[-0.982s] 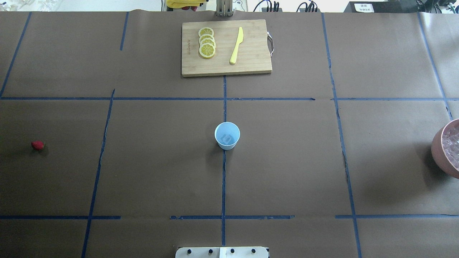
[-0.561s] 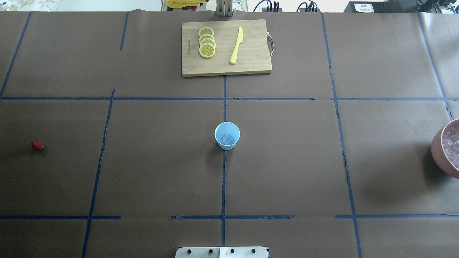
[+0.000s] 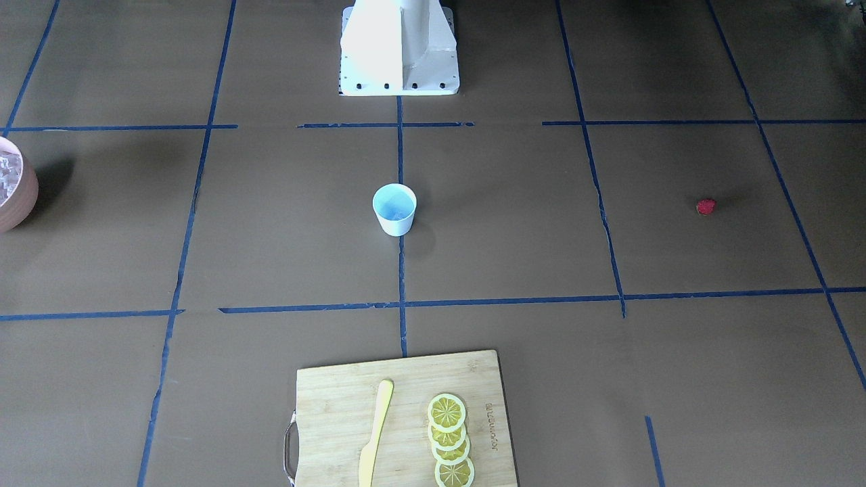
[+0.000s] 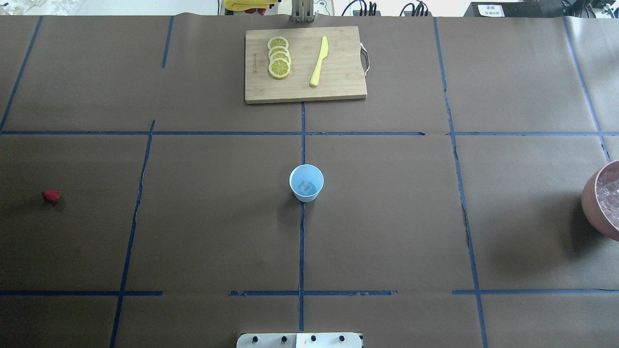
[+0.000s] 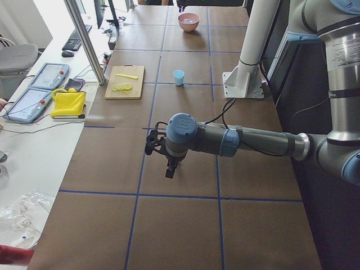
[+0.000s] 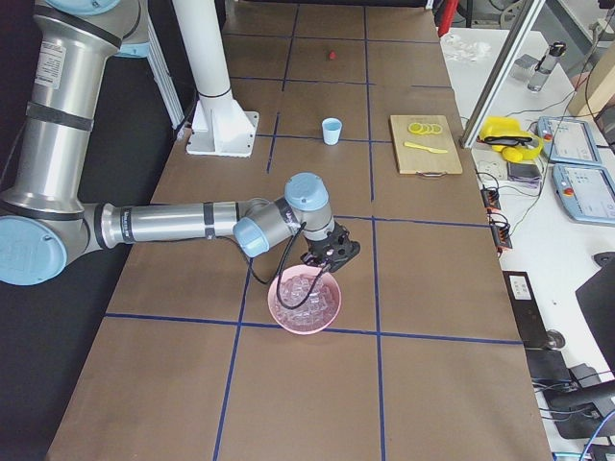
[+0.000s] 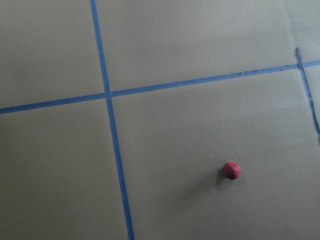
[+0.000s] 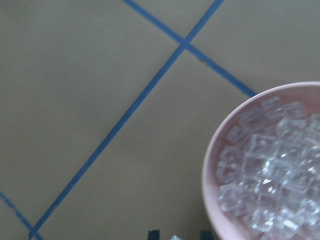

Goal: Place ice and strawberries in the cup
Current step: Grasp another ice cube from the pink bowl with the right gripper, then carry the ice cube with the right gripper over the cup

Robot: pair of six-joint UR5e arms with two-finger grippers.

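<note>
The white cup [image 4: 306, 182] stands upright in the middle of the brown tabletop [image 4: 387, 232], on a blue tape line. A faint squarish shape shows on its pale blue bottom, but it cannot be told whether this is a cube. Well off to the robot's left of the cup, the strawberry [image 4: 50, 195] lies alone on the tabletop. Well off to the robot's right of the cup, the ice [image 8: 270, 175] fills a pinkish-brown bowl [image 6: 305, 300]. Beyond the cup, on the side away from the robot's base, a wooden cutting board [image 4: 338, 82] carries a row of overlapping lemon slices [image 4: 279, 57] and a yellow knife [image 4: 318, 61].

The left gripper [image 5: 168, 174] hangs above the tabletop on the cup's strawberry side, and its wrist camera looks down on the berry from a height. Whether it is open or closed cannot be told. The right gripper [image 6: 336, 257] hovers at the bowl's rim on the side nearer the cup. Only dark slivers of it show in its wrist view, so its opening cannot be told, nor whether it holds anything.
</note>
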